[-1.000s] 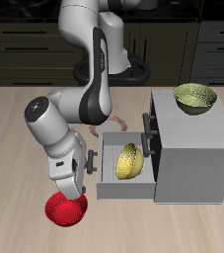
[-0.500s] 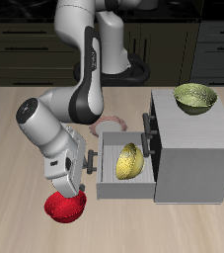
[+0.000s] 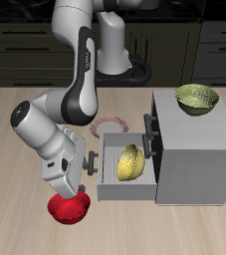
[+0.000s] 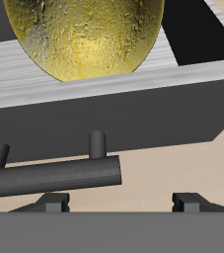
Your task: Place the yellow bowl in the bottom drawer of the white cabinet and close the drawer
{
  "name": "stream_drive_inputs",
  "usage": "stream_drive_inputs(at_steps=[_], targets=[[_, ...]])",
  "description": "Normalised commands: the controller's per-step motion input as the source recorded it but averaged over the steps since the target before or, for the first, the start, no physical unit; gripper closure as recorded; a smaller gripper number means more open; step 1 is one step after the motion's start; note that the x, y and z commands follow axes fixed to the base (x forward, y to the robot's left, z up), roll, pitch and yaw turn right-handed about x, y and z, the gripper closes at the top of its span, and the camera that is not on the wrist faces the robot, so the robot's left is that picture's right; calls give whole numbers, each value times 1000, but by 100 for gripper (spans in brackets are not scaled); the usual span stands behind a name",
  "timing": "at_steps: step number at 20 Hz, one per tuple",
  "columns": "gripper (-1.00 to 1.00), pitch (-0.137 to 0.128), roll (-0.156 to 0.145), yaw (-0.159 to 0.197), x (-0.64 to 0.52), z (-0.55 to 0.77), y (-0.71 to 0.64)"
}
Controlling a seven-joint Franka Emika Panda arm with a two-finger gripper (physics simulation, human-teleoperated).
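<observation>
Yellow bowl [image 3: 130,161] already sits tipped on edge inside the pulled-out bottom drawer [image 3: 121,188] of the white cabinet [image 3: 192,149]. Pincer [image 3: 85,171] is just outside the drawer front, facing it; fingers spread, holding nothing, dark bar handle [image 4: 54,175] between them and the drawer face. Handle's long axis runs across the drawer front. Closing means pushing front toward cabinet body, away from the red bowl [image 3: 69,208] on the table [image 3: 15,110].
</observation>
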Motion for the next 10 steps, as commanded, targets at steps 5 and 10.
stream_drive_inputs(at_steps=[5, 10], targets=[[-100, -35, 58, -12, 25, 421, 634], [-100, -25, 41, 18, 16, 266, 209]])
